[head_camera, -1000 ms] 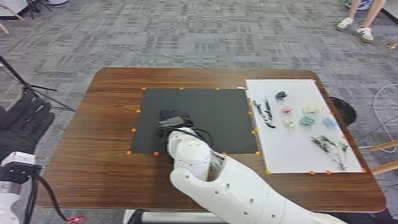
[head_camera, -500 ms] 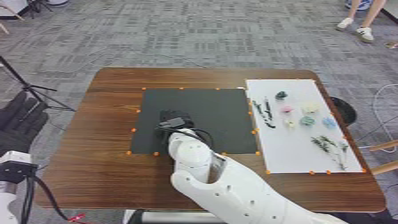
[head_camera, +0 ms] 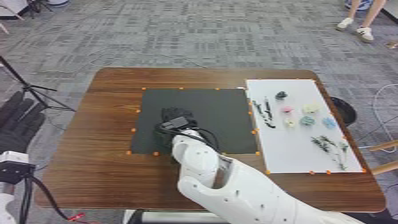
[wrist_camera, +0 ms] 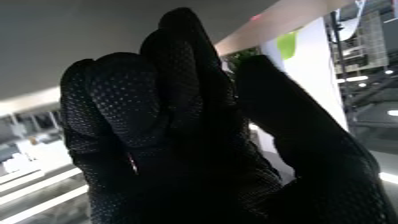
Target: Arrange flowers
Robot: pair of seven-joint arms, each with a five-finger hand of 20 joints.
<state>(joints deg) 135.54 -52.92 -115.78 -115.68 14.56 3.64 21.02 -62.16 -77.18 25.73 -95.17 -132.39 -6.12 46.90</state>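
Head view: R hand [head_camera: 177, 113] over 1 blk mat [head_camera: 227, 107].

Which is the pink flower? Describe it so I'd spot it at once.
On the brown table, find the white sheet right of the black mat. The small pink flower lies just right of the black tool. It is the only pink one, its neighbours dark green, cream and yellow.

The right arm [head_camera: 253, 199] over there is glossy white, rounded and dotted with small dark screws, black cables [head_camera: 167, 131] looping at its wrist; the left hand [head_camera: 18, 122] wears a black glove.
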